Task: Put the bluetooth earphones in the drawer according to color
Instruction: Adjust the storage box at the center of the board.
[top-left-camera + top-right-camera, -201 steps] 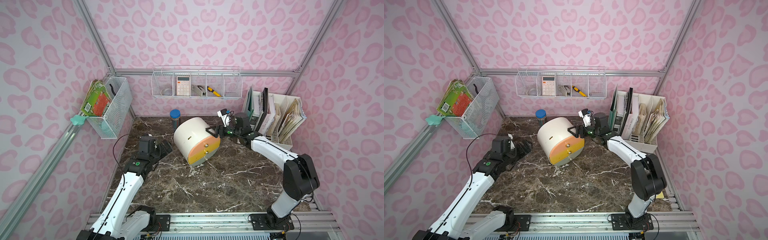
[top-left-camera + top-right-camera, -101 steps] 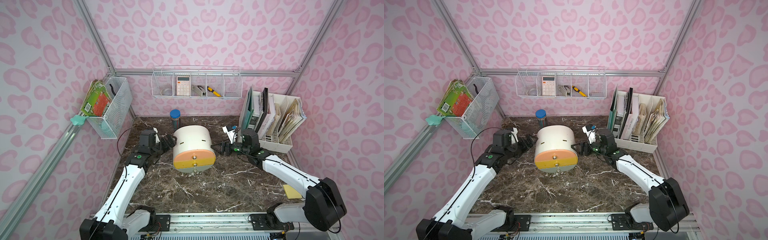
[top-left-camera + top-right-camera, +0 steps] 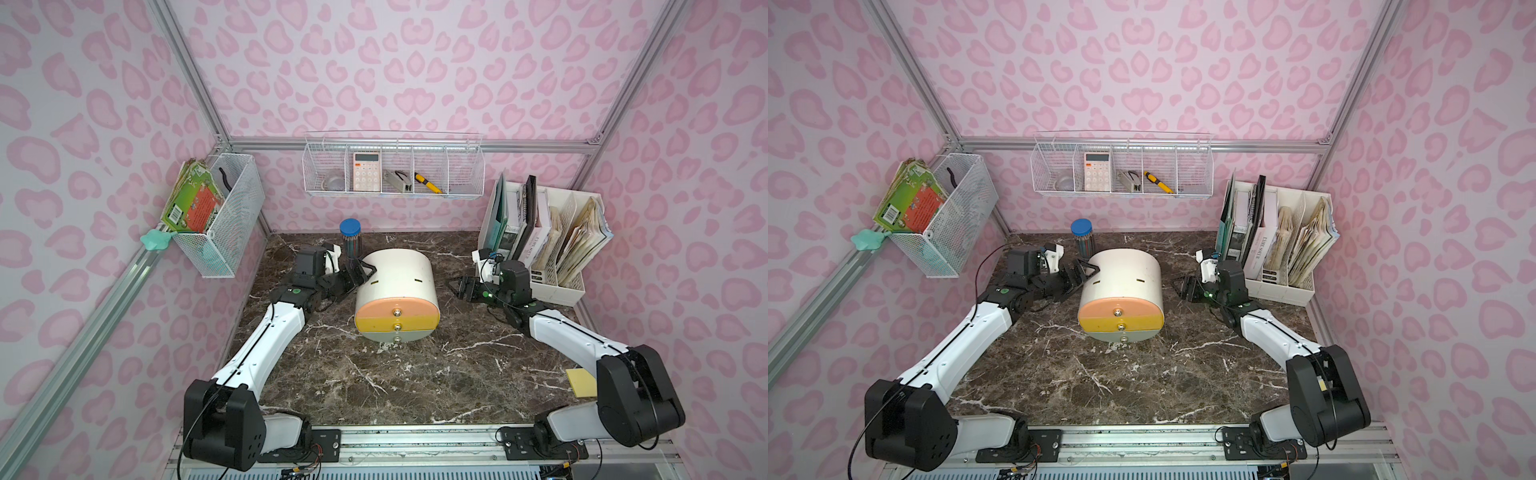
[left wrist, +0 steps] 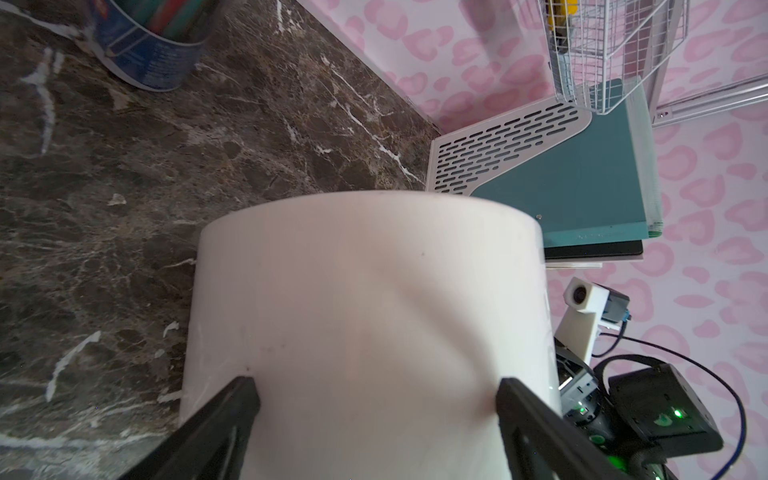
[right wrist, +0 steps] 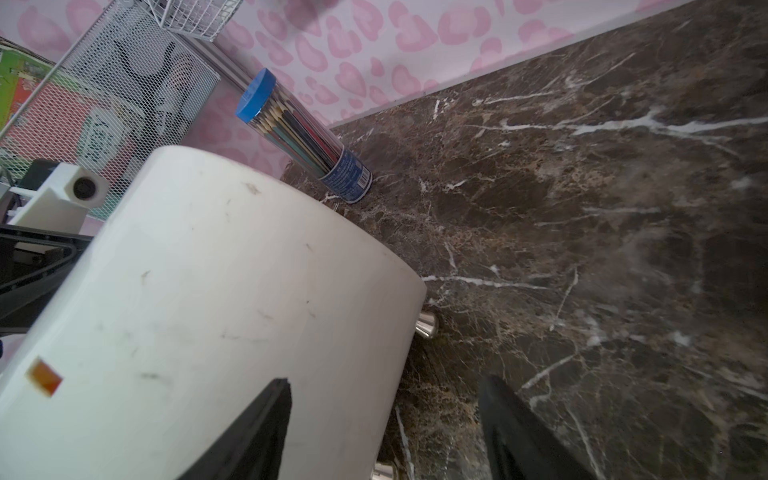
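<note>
Three pink leopard-print walls (image 3: pixel 415 62) round a dark marble tabletop (image 3: pixel 395 382). Centred there, the drawer (image 3: pixel 395 274), fronts toward 6 o'clock; left gripper (image 3: pixel 361 274) spread wide, tips against its 10 o'clock side. Right gripper (image 3: pixel 456 287) spread, empty, just clear at 3 o'clock

I find the drawer cabinet (image 3: pixel 395 276) resting on the counter (image 3: pixel 374 386), central, front turned toward my bases. Body: white, rounded, barrel-shaped, with two short dark slots on top. Its side wall (image 5: pixel 208 282) shows light scuffs in the right wrist view. Front: peach drawer (image 3: pixel 374 309) uppermost, yellow drawer (image 3: pixel 419 321) in the middle, grey-green drawer (image 3: pixel 411 333) lowest, each bearing one small metal knob (image 3: pixel 397 311). All three sit flush, closed.
</note>
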Robot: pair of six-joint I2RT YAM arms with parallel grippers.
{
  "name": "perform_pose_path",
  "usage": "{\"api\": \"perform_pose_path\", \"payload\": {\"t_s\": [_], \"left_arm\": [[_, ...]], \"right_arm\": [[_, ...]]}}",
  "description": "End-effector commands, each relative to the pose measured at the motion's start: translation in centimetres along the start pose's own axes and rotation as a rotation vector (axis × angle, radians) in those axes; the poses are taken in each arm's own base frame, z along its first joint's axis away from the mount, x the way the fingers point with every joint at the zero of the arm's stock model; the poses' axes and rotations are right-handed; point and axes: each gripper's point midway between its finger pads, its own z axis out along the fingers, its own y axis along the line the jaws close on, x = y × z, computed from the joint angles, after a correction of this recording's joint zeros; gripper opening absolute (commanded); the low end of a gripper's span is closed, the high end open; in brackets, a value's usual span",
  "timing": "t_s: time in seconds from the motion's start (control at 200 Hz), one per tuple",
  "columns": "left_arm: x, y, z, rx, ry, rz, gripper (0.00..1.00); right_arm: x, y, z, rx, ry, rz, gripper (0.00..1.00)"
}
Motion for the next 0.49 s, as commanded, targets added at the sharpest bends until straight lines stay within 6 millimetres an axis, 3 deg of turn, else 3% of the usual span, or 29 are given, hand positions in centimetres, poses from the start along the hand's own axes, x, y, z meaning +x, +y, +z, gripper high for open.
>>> {"api": "perform_pose_path", "payload": {"t_s": [0.0, 0.195, 0.49], "left_arm": [[2.7, 0.4, 0.8, -0.014, 0.111, -0.020, 0.93], [4.1, 0.2, 1.2, -0.011, 0.143, -0.019, 0.93], [7.6, -0.7, 1.0, -0.001, 0.203, -0.010, 0.93]], "right_arm": [[0.1, 0.0, 0.3, -0.013, -0.003, -0.009, 0.72], [2.3, -1.6, -0.2, 0.079, 0.031, -0.001, 0.68], [4.2, -0.1, -1.4, 0.076, 0.048, -0.032, 0.68]]}}
